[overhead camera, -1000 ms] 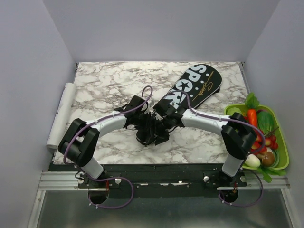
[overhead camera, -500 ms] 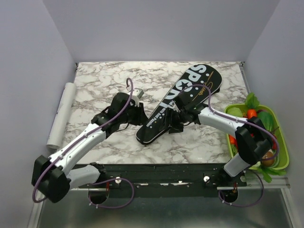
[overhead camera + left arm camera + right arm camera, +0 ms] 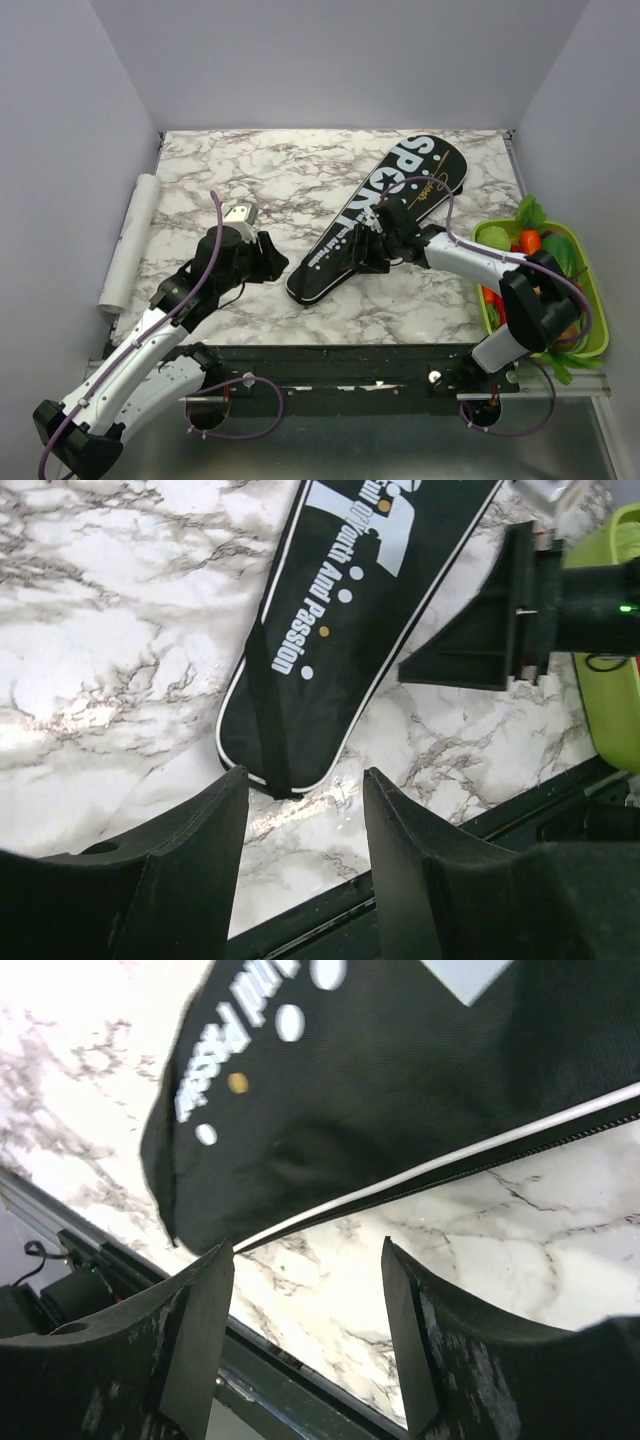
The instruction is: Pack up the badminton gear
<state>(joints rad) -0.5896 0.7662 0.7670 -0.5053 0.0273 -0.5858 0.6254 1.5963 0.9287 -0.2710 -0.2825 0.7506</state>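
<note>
Diagonally across the marble table (image 3: 250,170) lies the long black bag (image 3: 395,180), its wide SPORT end at the upper right of the overhead frame and its narrow end near the centre. A green basket (image 3: 600,318) of vegetables sits at the right edge. The left gripper (image 3: 305,825), just left of the bag's narrow tip, has its fingers apart and empty, and the right gripper (image 3: 305,1300) is likewise spread over the bag's white-piped edge.

Bag (image 3: 370,630) cut by the top edge in the left wrist view, wide end likewise out of the right wrist view, its contents hidden, green basket (image 3: 622,680) clipped at right.
</note>
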